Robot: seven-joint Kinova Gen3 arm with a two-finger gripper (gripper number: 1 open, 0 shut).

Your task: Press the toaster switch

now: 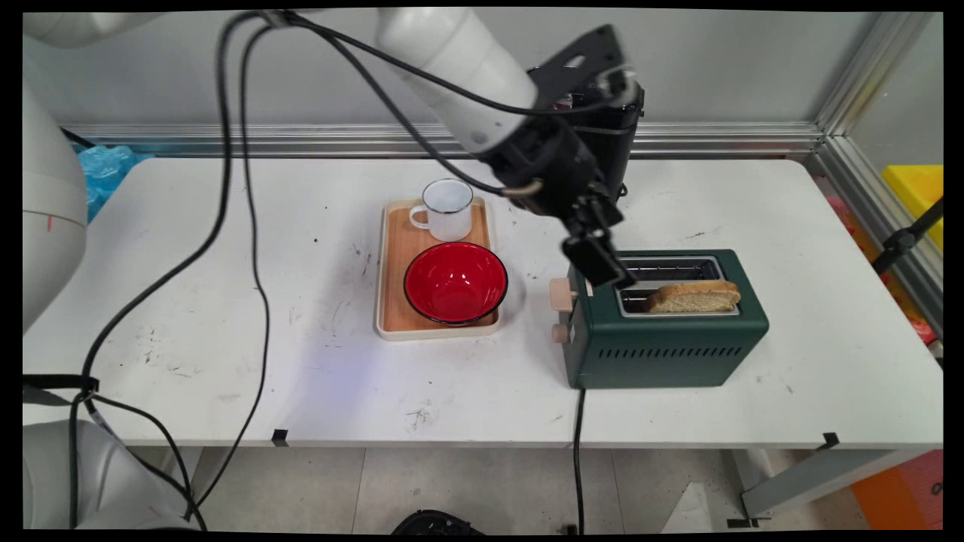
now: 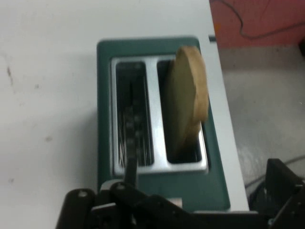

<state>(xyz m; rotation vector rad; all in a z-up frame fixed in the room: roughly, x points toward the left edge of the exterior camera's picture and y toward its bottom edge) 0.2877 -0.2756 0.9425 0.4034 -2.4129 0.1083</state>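
ok so here's the setup: the end effector (image 1: pixel 600 260) hangs just right of centre in the main view, tilted down over the left end of the toaster (image 1: pixel 663 346). From the hand view its fingers look spread wide with nothing between them. One thin black finger (image 2: pixel 130 167) sits over the near end of the empty slot (image 2: pixel 133 114), but I can't tell if it's actually touching the metal.

The toaster is a boxy dark green thing, matte finish, with a row of vent slits along its front face. It sits right of centre on the desk (image 1: pixel 226 301). The top has a shiny steel plate with two long slots. The slot nearer the camera has a bread slice (image 1: pixel 693 297) in it, pale tan with a browner crust and a rounded top, poking well up out of the slot and leaning a bit. The other slot is bare, and you can see the wire guides inside.

On the toaster's left end there's a beige lever knob (image 1: pixel 561 293), with a smaller beige dial (image 1: pixel 559 333) below it. A black power cord (image 1: pixel 578 452) drops off the desk's front edge.

Left of the toaster, well apart from it, is a wooden tray (image 1: pixel 392 263) with a cream rim. It holds a glossy red bowl (image 1: pixel 456 282) with a dark rim and, behind that, a white enamel mug (image 1: pixel 448 211). The desk top is white and pretty scuffed
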